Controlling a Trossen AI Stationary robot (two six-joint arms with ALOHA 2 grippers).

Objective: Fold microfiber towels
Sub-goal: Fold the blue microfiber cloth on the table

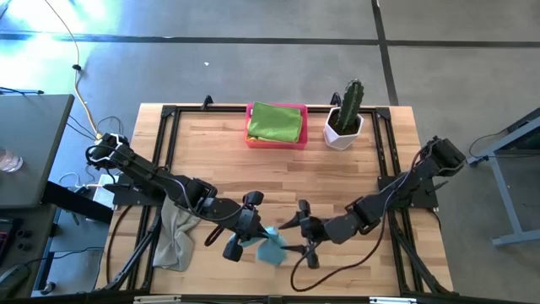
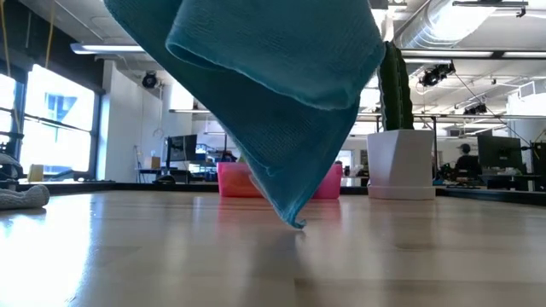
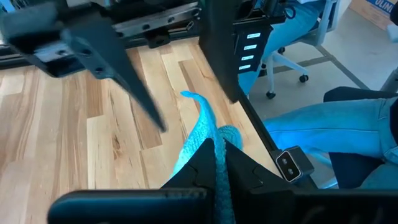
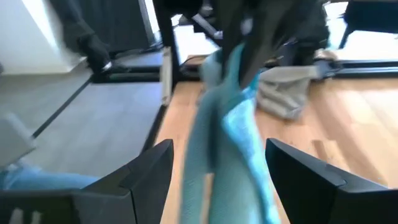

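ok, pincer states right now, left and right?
Left pincer: shut on the light blue towel, holding it off the table.
Right pincer: open, fingers either side of the hanging towel, not gripping it.

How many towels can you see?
3. A blue towel hangs from the left claw near the front edge. A grey towel lies at the table's left side. A green towel sits in the pink tray; more may hide underneath.

Overhead, table-level, two wrist views
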